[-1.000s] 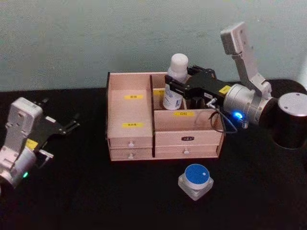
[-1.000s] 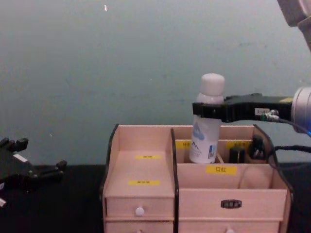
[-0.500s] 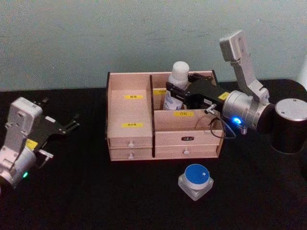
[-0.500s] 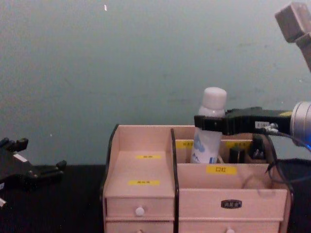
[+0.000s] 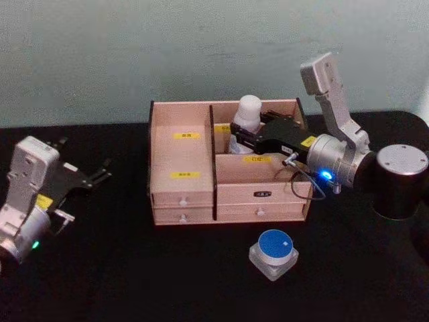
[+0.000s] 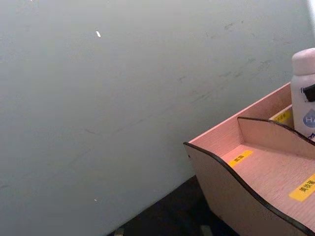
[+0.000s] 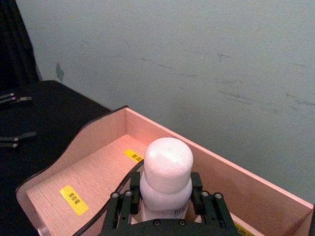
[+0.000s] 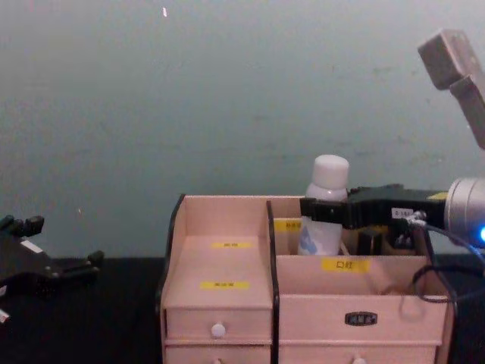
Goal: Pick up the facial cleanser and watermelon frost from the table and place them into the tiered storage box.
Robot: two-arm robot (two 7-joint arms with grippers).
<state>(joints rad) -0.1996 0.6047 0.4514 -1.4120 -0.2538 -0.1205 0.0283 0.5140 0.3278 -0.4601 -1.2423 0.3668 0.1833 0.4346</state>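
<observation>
Right gripper [image 5: 245, 132]: clamped on the neck of the facial cleanser [image 5: 249, 113], just under the cap. The bottle is upright, its lower body down inside a rear compartment of the tiered storage box [image 5: 167, 151], in the right half, behind the yellow-labelled divider. Cap and shoulders stand above the rim. I cannot tell whether the base touches the compartment floor.

Step in hand, by my reading: setting down the first item. The next move calls for a little more descent if needed, then parting the jaws and lifting clear without tipping the bottle or catching the back wall.

Bottle: white rounded cap, pale body with blue print. Slim and likely top-heavy.

Watermelon frost [image 5: 273, 251]: squat pale container with a round blue lid, on the black table [image 5: 134, 268] just in front of the box, untouched.

Left gripper [image 5: 84, 159]: parked far left, fingers apart, empty.
</observation>
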